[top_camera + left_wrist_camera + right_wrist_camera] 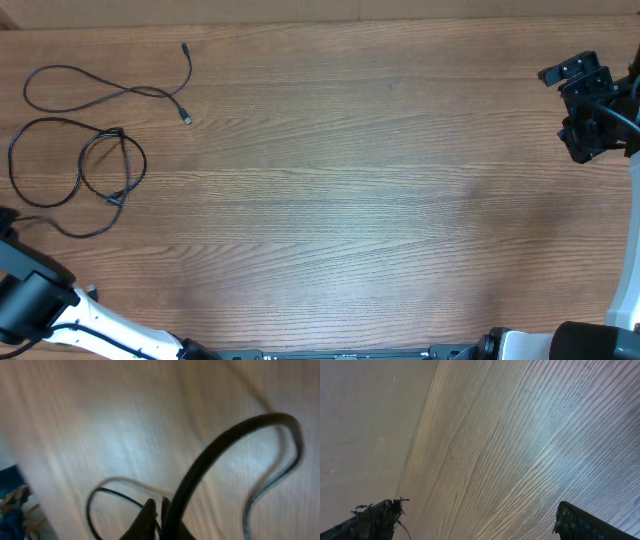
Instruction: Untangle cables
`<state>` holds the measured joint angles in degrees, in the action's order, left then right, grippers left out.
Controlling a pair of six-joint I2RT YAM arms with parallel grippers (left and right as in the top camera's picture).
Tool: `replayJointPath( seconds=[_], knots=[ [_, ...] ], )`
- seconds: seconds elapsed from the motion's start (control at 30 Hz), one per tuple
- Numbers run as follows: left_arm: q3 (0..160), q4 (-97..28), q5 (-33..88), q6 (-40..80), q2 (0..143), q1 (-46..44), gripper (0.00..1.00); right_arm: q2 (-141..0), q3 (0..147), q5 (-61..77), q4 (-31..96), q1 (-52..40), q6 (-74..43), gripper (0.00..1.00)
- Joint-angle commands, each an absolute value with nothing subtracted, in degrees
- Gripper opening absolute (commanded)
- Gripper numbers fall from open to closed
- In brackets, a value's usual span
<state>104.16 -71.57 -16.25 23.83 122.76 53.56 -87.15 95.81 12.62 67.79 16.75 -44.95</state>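
Observation:
Two thin black cables lie at the table's far left. One cable runs in a loose loop at the top left and lies apart from the other. The second cable is coiled in overlapping loops below it, and its end runs to the left edge. My left gripper sits there at the left edge. In the left wrist view its fingers are shut on this black cable, which arcs up out of the jaws. My right gripper is open and empty at the far right, over bare wood in its wrist view.
The wooden table fills the view. The left arm's white base lies along the front left edge. The right arm stands at the right edge.

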Motion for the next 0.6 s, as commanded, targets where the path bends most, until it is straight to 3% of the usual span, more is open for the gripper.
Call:
replayJointPath(
  seconds=[0.0, 0.03, 0.1, 0.2, 0.37, 0.43, 0.5, 0.57],
  knots=[
    [104.9, -69.6, -20.3, 26.2, 123.1, 54.4, 0.23, -86.3, 96.7, 12.0, 67.8, 16.7, -44.5, 1.0],
    [104.9, -68.9, -19.7, 26.2, 123.1, 54.4, 0.32, -86.3, 96.7, 12.0, 67.8, 16.7, -44.5, 1.0],
    [104.9, -67.3, -17.1, 26.1, 123.1, 54.3, 0.71, -86.3, 96.7, 12.0, 67.8, 16.7, -44.5, 1.0],
    [104.9, -65.8, -8.6, 23.4, 123.1, 54.4, 0.93, -86.3, 96.7, 12.0, 67.8, 16.7, -44.5, 1.0],
    [104.9, -65.5, 8.7, 16.8, 123.1, 54.3, 0.98, -86.3, 96.7, 12.0, 67.8, 16.7, -44.5, 1.0],
    [104.9, -66.0, 14.9, 12.7, 123.0, 54.3, 0.92, -86.3, 96.7, 12.1, 67.8, 16.7, -44.5, 1.0],
    [105.3, -66.5, 20.4, 7.2, 122.8, 54.3, 1.0, -86.3, 96.7, 12.0, 67.8, 16.5, -44.5, 1.0],
    [107.0, -67.4, 20.3, 7.6, 122.4, 54.4, 1.0, -86.3, 96.7, 12.0, 68.0, 16.3, -44.4, 1.0]
  ],
)
